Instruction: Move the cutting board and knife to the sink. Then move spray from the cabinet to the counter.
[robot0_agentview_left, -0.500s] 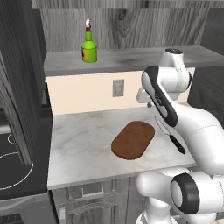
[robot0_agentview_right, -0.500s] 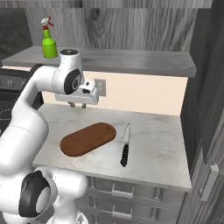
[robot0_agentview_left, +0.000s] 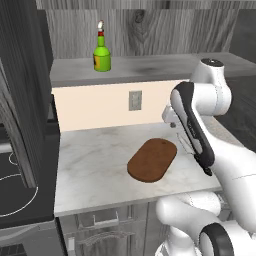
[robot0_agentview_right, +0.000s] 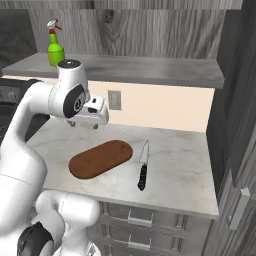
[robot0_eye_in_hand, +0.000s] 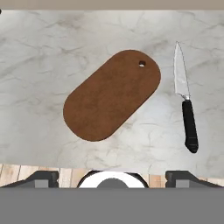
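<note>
Cutting board (robot0_eye_in_hand: 112, 95) lies flat on our marble counter (robot0_eye_in_hand: 39, 65), knife (robot0_eye_in_hand: 185, 103) just beside at three o'clock; our gripper (robot0_agentview_right: 85, 124) hovers above them, jaws wide, holding nothing.

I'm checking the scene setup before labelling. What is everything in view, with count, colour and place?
board: one, reddish-brown, flat on the counter, hole end toward the wall.
knife: one, grey blade, black handle, on the counter beside the board, apart from it.
spray: one, green with red-and-white head, upright on the cabinet shelf.
counter: one, white-grey marble, above grey drawers.
cabinet: one, dark grey wood-grain, light grey shelf, above the counter.
outlet: one, grey, on the beige wall.
stovetop: one, black with rings, left of the counter.
drawers: grey, with handles, under the counter.
gripper: one, open, above the counter behind the board, holding nothing.
</note>
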